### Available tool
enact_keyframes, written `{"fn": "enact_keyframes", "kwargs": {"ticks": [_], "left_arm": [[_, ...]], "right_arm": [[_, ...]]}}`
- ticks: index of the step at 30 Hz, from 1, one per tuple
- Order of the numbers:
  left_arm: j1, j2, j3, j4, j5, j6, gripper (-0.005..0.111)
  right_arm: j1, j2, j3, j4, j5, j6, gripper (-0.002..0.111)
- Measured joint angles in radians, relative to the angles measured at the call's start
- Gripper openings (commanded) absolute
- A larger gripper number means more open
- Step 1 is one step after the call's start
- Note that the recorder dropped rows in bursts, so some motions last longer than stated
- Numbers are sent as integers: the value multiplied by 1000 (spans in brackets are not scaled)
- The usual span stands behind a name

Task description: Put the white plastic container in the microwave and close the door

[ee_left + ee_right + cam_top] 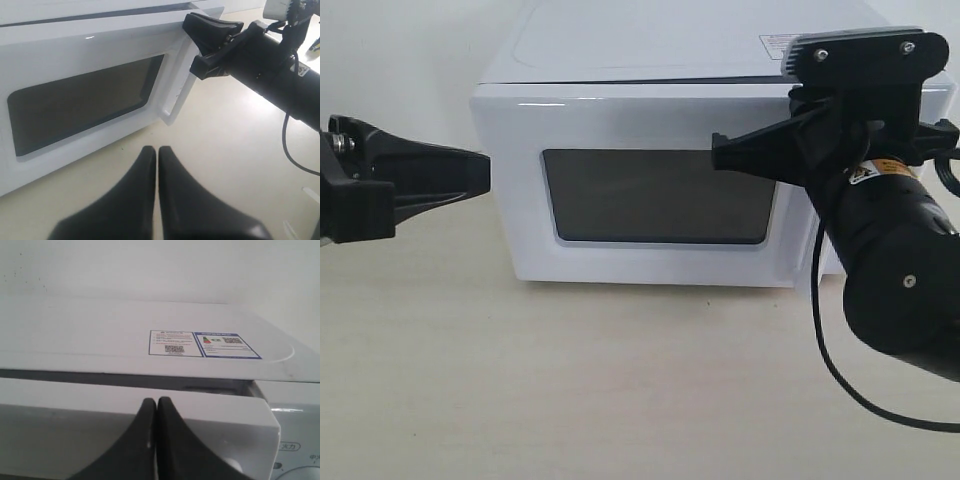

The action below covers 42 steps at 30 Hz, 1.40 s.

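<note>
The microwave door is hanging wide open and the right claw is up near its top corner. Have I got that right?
Not wide open. The door lies flat across the front of the microwave, shut or all but shut, as the exterior view shows. The right claw is indeed near its top corner.

The black right arm (pixel 895 290) is a thick cylinder bearing a yellow-and-white label (pixel 880 170), a flat bracket (pixel 865 60) with two silver screws (pixel 821 55), and a thin black cable (pixel 816 320). The left gripper (pixel 157 148) and right gripper (pixel 157 400) have tapered black wedge fingers.
</note>
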Motion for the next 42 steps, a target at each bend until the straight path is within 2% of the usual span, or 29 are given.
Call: {"fn": "enact_keyframes", "kwargs": {"ticks": [13,25,42], "left_arm": [[0,0,2,0,2,0,4],[0,0,2,0,2,0,4],[0,0,2,0,2,0,4]], "right_arm": [[0,0,0,0,13,9,0],[6,73,-7,0,-54,36,0],[2,84,-71,15,-7,-10,0]]}}
